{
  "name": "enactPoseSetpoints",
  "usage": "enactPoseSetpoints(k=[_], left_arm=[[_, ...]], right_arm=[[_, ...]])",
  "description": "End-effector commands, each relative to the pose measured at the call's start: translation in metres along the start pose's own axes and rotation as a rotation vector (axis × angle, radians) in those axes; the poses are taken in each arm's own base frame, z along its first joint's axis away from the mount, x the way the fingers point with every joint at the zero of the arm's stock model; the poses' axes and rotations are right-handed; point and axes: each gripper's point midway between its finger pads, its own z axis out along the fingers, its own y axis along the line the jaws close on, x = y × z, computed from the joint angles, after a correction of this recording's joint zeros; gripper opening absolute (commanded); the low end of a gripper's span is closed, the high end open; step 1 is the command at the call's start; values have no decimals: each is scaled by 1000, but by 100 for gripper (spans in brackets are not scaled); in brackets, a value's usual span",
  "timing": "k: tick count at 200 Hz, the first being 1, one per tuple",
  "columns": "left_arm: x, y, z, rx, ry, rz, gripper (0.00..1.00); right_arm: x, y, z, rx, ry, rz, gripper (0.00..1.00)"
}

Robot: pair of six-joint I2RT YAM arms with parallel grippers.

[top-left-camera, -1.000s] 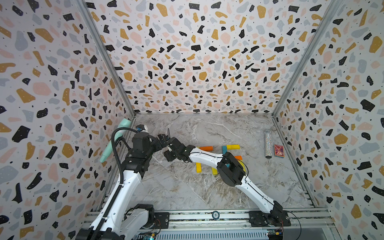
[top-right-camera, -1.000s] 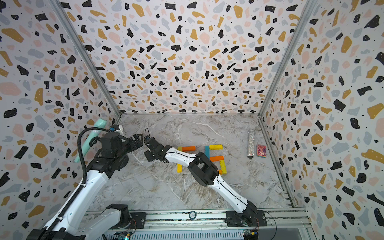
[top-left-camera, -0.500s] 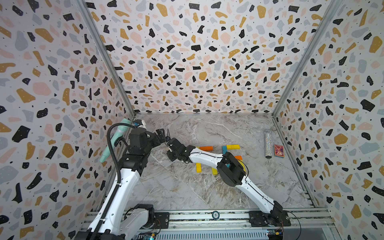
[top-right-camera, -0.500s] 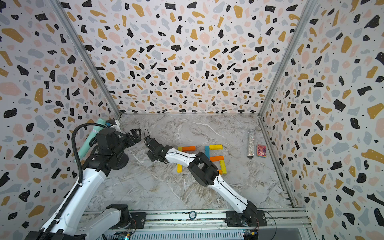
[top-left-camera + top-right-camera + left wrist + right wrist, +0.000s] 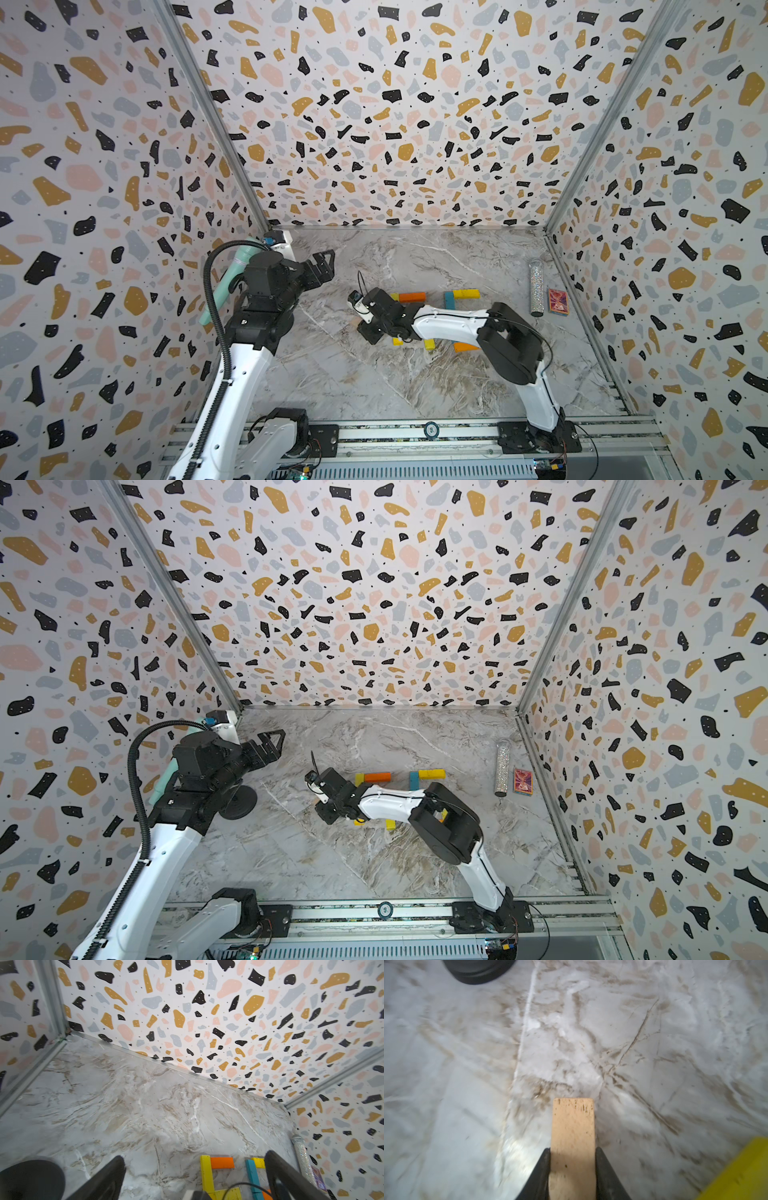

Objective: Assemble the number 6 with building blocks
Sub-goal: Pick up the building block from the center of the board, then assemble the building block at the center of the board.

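The right gripper (image 5: 573,1150) is clamping the beige plank (image 5: 573,1124). Both black fingers are pressing on its long edges, and most of the plank is sticking straight out past the fingertips. The marble tabletop (image 5: 467,1064) is blurring beneath it, so I cannot tell whether the plank is resting on the surface or riding just above it. Off to one side of the fingers, a yellow block (image 5: 741,1172) is poking into view. Far ahead of the plank's tip, a black round disc (image 5: 477,968) is sitting on the marble.

In both top views a sliver of that beige plank is peeking out from under the right gripper's nose. Behind the gripper, back along its forearm, the other building blocks (image 5: 429,344) are lying flat in yellow, orange and teal.

The left gripper (image 5: 326,259) is hanging in the air well apart from its partner. Its jaws are spread wide with nothing between them. Ahead of its fingers, a yellow plank (image 5: 206,1174) is touching an orange plank (image 5: 222,1163) end to side, forming a corner. Just beside that pair, a teal plank (image 5: 252,1176) is doing the same with a second yellow one. Past one finger, a glittery tube (image 5: 302,1155) and a red card box (image 5: 557,301) are lying side by side.
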Motion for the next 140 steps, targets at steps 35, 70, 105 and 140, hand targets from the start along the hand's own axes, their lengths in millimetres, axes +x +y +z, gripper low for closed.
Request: enactPoseSetpoints(k=[35, 70, 105, 140], left_arm=[[79, 11, 19, 98, 133, -62, 99], [132, 15, 26, 80, 223, -65, 97], [183, 6, 30, 118, 311, -104, 71], [222, 18, 27, 83, 373, -143, 46]], right_arm=[[48, 28, -77, -139, -57, -137, 22], [86, 33, -88, -177, -38, -169, 22], [100, 26, -89, -142, -16, -214, 23], [120, 20, -74, -123, 56, -231, 23]])
